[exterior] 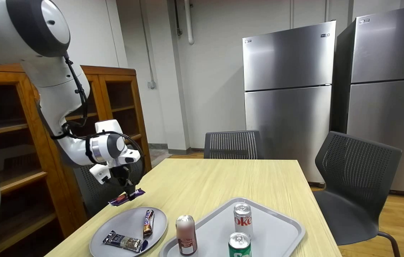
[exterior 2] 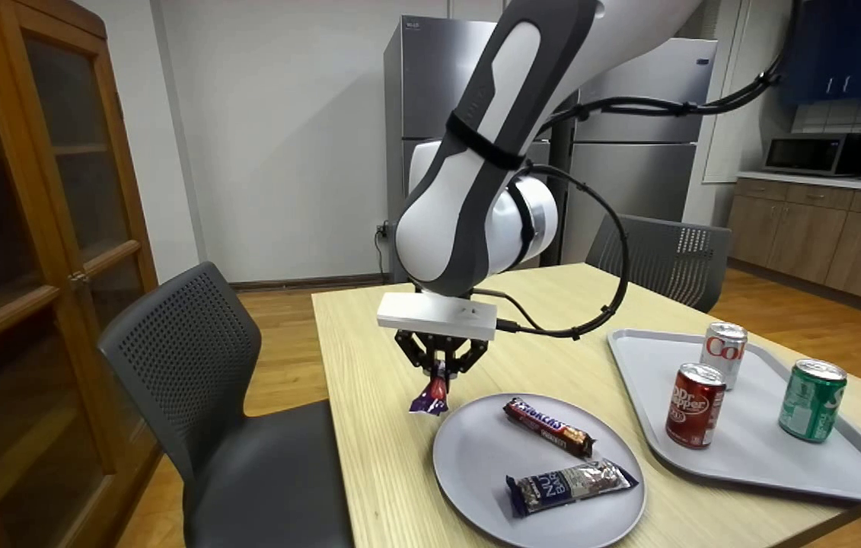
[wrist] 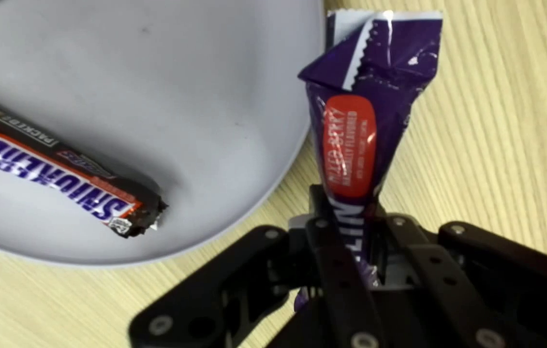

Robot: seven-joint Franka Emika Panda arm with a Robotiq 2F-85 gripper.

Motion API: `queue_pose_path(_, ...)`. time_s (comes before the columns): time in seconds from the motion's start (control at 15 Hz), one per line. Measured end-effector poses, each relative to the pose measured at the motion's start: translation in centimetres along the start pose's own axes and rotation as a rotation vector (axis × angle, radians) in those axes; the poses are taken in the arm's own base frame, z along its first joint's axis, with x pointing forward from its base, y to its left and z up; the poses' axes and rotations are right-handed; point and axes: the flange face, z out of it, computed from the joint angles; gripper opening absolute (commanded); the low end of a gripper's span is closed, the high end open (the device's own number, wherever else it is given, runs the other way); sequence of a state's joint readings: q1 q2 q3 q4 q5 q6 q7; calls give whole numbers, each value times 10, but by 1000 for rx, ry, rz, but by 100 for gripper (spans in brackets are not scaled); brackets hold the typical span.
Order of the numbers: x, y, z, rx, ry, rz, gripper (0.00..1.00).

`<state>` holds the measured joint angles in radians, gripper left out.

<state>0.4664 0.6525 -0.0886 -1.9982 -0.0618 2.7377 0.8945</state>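
Closest in, the pincer (exterior 2: 441,372) has its jaws drawn nearly together, pinching a purple-wrapped bar (wrist: 350,145) across its width, roughly at mid-length. The bar hangs near the edge of the tabletop (exterior 2: 369,342) where a dark chair (exterior 2: 183,365) stands; how high, I cannot tell. The grey plate (exterior 2: 476,450) lies just beside it, farther in from that edge, and in the wrist view the bar's long axis runs past the plate's rim rather than toward its middle. On the plate rest a Snickers bar (exterior 2: 550,426) and, farther off, a nut bar (exterior 2: 571,485). Beyond the plate, toward the tabletop's opposite edge, a grey tray (exterior 2: 655,373) bears, upright, a red can (exterior 2: 695,407), a silver can (exterior 2: 727,352) and a green can (exterior 2: 812,401).
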Motion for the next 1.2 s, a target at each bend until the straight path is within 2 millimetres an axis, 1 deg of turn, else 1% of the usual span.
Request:
queue_pose_path(0.27,13,-23,7,-6,2,-27,4)
queue_pose_path(0.53,24,-45,22,-28,-13,-47,4)
queue_pose_path(0.73,32,-57,35,-50,-27,-59,4)
queue_pose_path(0.8,34,-60,39,-58,-31,-61,18)
queue_pose_path(0.87,36,-62,42,-63,-33,-62,42)
queue_pose_path(0.93,38,-64,45,-67,-36,-63,44)
queue_pose_path(1.0,39,-66,47,-71,-38,-64,48)
queue_pose_path(1.2,42,-70,47,-74,-39,-66,69)
